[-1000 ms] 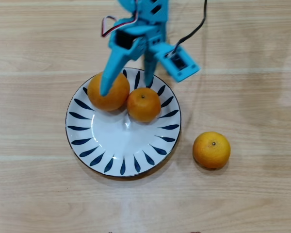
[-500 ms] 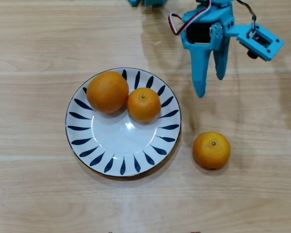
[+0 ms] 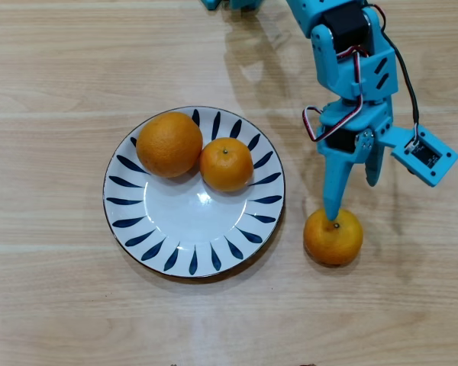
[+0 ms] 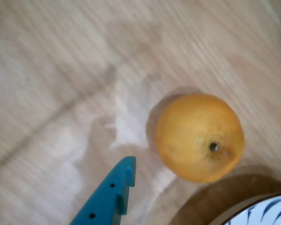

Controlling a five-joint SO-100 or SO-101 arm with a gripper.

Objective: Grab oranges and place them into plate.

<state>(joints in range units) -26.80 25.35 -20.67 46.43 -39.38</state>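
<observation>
Claw point(image 3: 353, 197) spread, empty, above the lone orange point(image 3: 333, 236) on the desk point(image 3: 61, 305) right of the plate point(image 3: 130, 221); judged best to centre both fingers astride it before closing

A pale wood-grain tabletop point(image 3: 61, 305) fills everything I see from overhead, edge to edge. Its grain runs left to right, with faint seam lines crossing it near the far edge and near the middle. Soft, even light falls from above, leaving blurred grey shadows on the wood. In my wrist view the same light wood point(image 4: 51, 70) appears blurred, with a whitish sheen.
</observation>
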